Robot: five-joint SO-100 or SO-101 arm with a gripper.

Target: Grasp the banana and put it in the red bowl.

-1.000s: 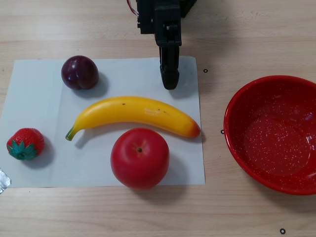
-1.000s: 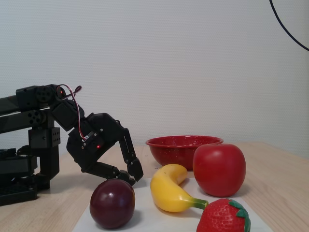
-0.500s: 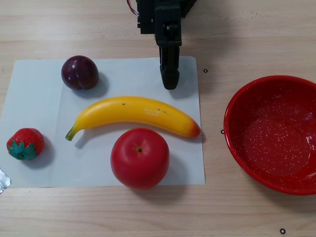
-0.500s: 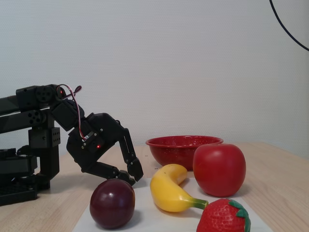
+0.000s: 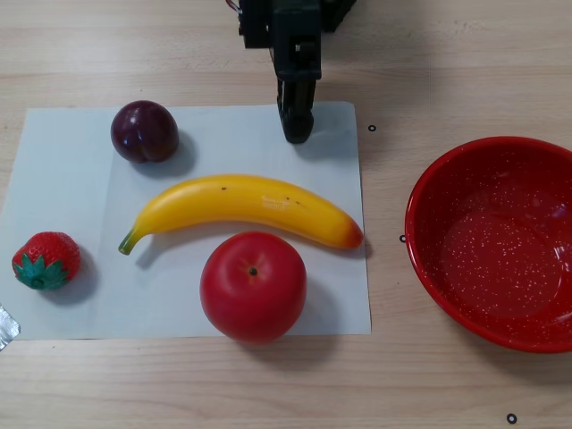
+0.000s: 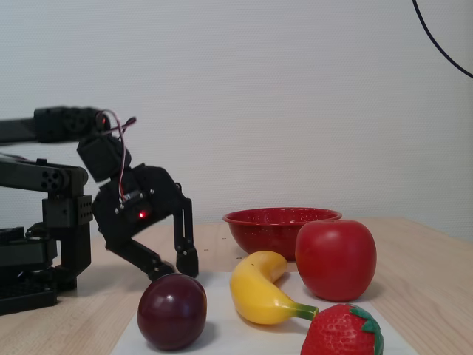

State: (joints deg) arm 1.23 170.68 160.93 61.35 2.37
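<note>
The yellow banana (image 5: 246, 204) lies on a white sheet, green stem to the left in the other view; in the fixed view it (image 6: 259, 292) points its stem toward the camera. The red bowl (image 5: 500, 241) stands empty on the wooden table to the right of the sheet, and behind the fruit in the fixed view (image 6: 273, 229). My black gripper (image 5: 297, 132) hangs tip-down at the sheet's far edge, behind the banana and apart from it. In the fixed view its (image 6: 177, 268) jaws meet at the tips and hold nothing.
A dark purple plum (image 5: 144, 131) lies left of the gripper. A red apple (image 5: 253, 286) sits right in front of the banana, nearly touching it. A strawberry (image 5: 45, 260) lies at the left edge of the white sheet (image 5: 71, 179). The arm's base (image 6: 29, 251) stands at the left in the fixed view.
</note>
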